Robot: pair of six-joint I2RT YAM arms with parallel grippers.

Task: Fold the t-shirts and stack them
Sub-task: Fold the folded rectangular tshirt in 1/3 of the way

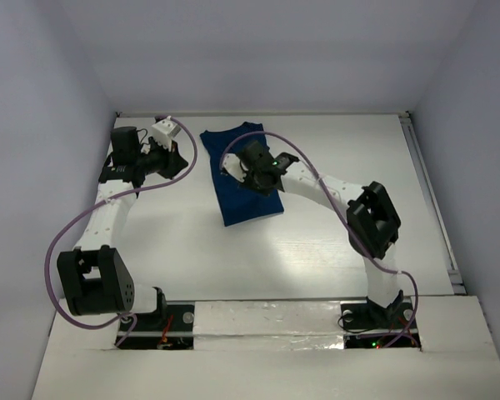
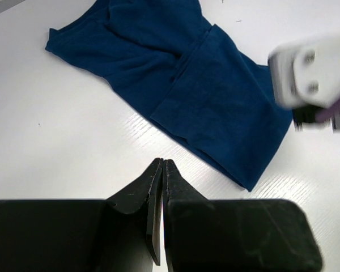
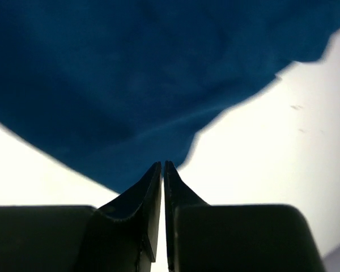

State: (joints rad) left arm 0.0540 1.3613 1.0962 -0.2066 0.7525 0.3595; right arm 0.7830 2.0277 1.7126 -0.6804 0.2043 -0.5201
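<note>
The top view gives me the overall layout. The t-shirt (image 1: 243, 208) lies flat on the white surface (image 1: 317, 267) at upper centre of the frame. The right claw (image 1: 243, 164) is over its upper half and the left claw (image 1: 182, 162) is just left of it, clear of the cloth.

Only the left wrist view shows the folds. The t-shirt (image 2: 215, 107) is dark navy, with one panel turned over the body as a clean-edged flap. The wider, wrinkled end points to the upper left of the frame. The left claw (image 2: 162, 164) is fully closed over bare surface and grips nothing.

The right wrist view shows only blurred navy cloth (image 3: 130, 73) filling the upper frame. The right claw (image 3: 162, 165) is narrow, tips almost together at the cloth's edge. I cannot tell whether fabric is caught between them.

In the top view the right arm hides part of the shirt. In the left wrist view a blurred white block (image 2: 311, 73) sits at the right edge, above the shirt's far side.
</note>
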